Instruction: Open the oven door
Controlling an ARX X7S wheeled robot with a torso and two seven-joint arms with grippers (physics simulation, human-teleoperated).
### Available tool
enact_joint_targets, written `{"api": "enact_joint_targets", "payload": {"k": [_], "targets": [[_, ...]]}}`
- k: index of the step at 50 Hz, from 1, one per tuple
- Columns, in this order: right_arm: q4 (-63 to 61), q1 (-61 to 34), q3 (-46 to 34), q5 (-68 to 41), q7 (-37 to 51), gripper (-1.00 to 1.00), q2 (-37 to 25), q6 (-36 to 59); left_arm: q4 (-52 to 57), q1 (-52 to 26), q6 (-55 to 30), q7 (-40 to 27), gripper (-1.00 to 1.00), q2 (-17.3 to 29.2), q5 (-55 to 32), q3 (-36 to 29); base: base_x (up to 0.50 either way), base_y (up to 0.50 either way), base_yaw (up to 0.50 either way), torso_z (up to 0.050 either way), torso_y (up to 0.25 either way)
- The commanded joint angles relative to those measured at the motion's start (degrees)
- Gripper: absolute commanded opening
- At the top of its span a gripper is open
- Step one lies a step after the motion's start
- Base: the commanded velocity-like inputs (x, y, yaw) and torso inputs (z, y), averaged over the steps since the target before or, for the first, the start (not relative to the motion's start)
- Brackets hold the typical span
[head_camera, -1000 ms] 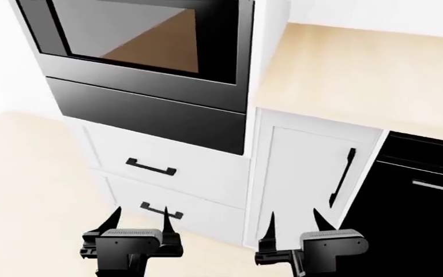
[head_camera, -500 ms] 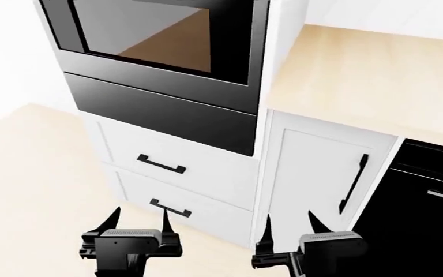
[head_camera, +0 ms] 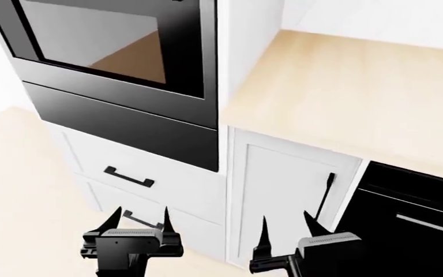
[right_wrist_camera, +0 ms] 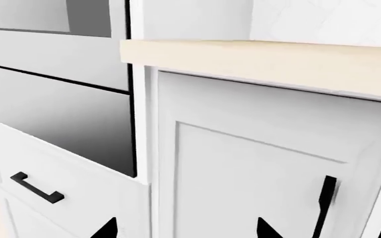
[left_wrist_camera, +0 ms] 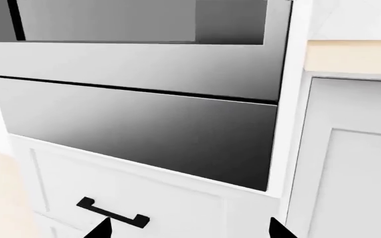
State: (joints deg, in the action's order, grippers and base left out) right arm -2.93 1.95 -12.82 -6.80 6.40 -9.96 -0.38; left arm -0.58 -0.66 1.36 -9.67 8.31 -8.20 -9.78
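The oven door [head_camera: 106, 43] is glossy black with a large glass window, high at the left of the head view, and it lies flush with its white cabinet. Its top edge and handle are cut off. The door's lower band [left_wrist_camera: 137, 64] fills the upper left wrist view, and a strip of it [right_wrist_camera: 51, 47] shows in the right wrist view. My left gripper [head_camera: 140, 214] is open and empty, low in front of the white drawers. My right gripper [head_camera: 285, 219] is also open and empty before the white cabinet door, well below the oven.
A plain black panel [head_camera: 121, 124] sits under the oven door. Below it are white drawers with short black handles [head_camera: 129, 176]. A white cabinet door [head_camera: 283, 190] with a vertical black handle [head_camera: 327, 193], a pale countertop [head_camera: 345, 92] and a black appliance [head_camera: 414, 231] lie to the right.
The head view has swung, so the oven and the cabinets now sit further left in it. Both grippers hold the same open pose at the bottom of the view.
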Motion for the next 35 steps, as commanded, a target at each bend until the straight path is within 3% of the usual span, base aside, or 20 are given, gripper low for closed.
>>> {"api": "enact_joint_targets", "payload": {"k": [1,16,35], "targets": [[-0.1,0.3,-1.3,0.6,-0.6,1.00,-0.9,-2.1,-0.1,-0.1,0.1,-0.4,1.00,0.4,-0.4,-0.4,0.46,0.19,0.00,0.000,0.000],[0.1,0.1,-1.5,0.9,0.7,1.00,-1.1,-2.0,0.2,-0.1,0.1,-1.1,1.00,0.9,-0.9,-0.8,0.43,0.26,0.00,0.000,0.000],[0.9,-0.4,-1.7,0.3,1.9,1.00,-1.2,-0.6,0.2,-0.5,0.0,-1.9,1.00,1.4,-1.9,-1.0,0.00,0.00,0.00,0.000,0.000]]}}
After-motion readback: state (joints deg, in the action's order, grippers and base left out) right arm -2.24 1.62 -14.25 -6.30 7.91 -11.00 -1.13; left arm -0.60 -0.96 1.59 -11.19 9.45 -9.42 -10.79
